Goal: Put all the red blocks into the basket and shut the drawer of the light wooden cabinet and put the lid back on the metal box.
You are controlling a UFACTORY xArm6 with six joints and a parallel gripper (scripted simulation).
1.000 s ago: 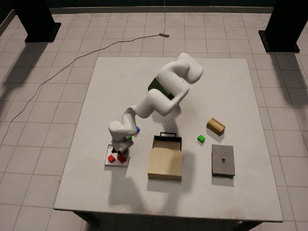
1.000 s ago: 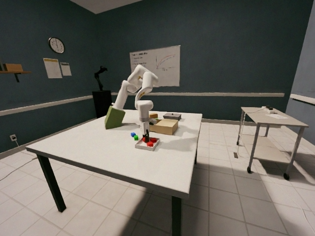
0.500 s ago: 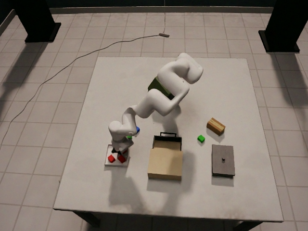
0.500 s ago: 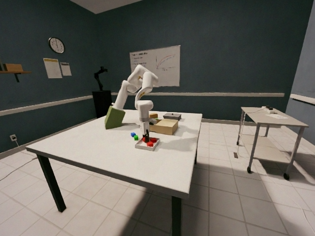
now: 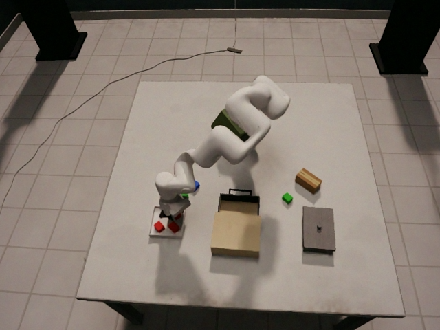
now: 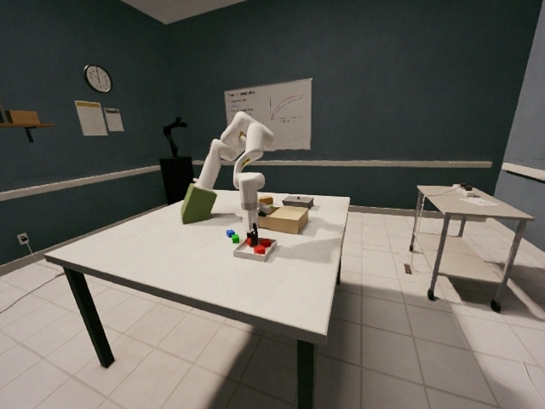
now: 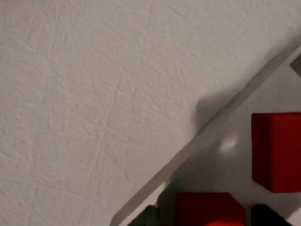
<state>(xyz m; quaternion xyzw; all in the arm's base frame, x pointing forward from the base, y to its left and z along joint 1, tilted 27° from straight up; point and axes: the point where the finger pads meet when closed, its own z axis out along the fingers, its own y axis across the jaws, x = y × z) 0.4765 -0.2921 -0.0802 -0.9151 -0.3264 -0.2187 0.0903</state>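
Sitting in the low, square white basket (image 5: 153, 234) (image 6: 250, 256) (image 7: 160, 176) are three small red blocks (image 5: 159, 227) (image 6: 260, 249) (image 7: 285, 153). The black-fingered gripper (image 5: 168, 216) (image 6: 252, 240) (image 7: 205, 217) points down into it, its fingers apart on either side of one red block, with a little gap at each side. Just outside the basket, a small green block (image 5: 185, 195) (image 6: 235, 239) and a small blue block (image 5: 196, 185) (image 6: 230, 233) lie near each other on the white table (image 5: 141, 277) (image 6: 197, 273). Next comes the light wooden cabinet (image 5: 236, 232) (image 6: 286, 218), its black-edged drawer (image 5: 238, 207) pulled out. Past it are another small green block (image 5: 287, 198) and a striped brown wooden block (image 5: 308, 180) (image 6: 266, 200). Near them, the flat grey lid (image 5: 318, 238) (image 6: 297, 199) is on the metal box (image 5: 318, 251) (image 6: 299, 204); I cannot tell if it is all the way down.

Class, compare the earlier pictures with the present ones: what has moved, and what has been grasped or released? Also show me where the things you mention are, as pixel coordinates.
Nothing visibly changed: no clear movement, grasp or release. The end effector (image 5: 168, 217) (image 6: 252, 239) (image 7: 204, 218) stays low over the basket (image 5: 166, 236) (image 6: 250, 256) (image 7: 162, 176); the cabinet (image 5: 236, 230) (image 6: 283, 221) and grey lid (image 5: 317, 218) (image 6: 298, 202) stay put.
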